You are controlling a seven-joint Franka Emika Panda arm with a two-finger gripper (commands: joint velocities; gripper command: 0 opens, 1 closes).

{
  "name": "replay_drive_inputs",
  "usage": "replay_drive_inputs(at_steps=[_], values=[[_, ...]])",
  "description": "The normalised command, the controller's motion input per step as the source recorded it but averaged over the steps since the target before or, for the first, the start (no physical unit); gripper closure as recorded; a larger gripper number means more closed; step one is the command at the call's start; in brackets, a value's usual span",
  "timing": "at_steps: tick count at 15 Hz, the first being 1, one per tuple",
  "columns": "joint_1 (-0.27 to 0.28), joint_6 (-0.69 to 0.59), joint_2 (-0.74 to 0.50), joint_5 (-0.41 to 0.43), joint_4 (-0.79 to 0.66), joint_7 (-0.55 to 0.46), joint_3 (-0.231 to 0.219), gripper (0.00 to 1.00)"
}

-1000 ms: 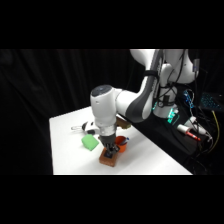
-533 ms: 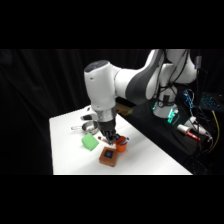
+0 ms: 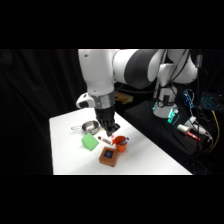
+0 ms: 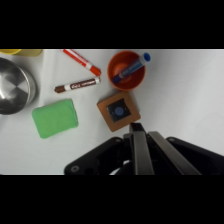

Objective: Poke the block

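Side view shows the gripper (image 3: 109,131) hanging above the table (image 3: 150,157), with the block (image 3: 108,156) lying flat near the table's front edge, just below and clear of it. The cup (image 3: 120,142) stands just beside the block, so the poke should come straight down on the blue mark without brushing the cup. Wrist view shows the fingers pressed together into one narrow tip (image 4: 136,131) at the block's (image 4: 118,111) near edge, holding nothing. The cup (image 4: 127,69) holds a blue-capped pen (image 4: 132,66); the metal bowl (image 4: 15,86) at left looks empty.
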Motion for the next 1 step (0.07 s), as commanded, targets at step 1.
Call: replay_drive_inputs(at_steps=[1], values=[[-0.044,-0.12,-0.15,0.037,0.04,-0.07,0.003,1.0]])
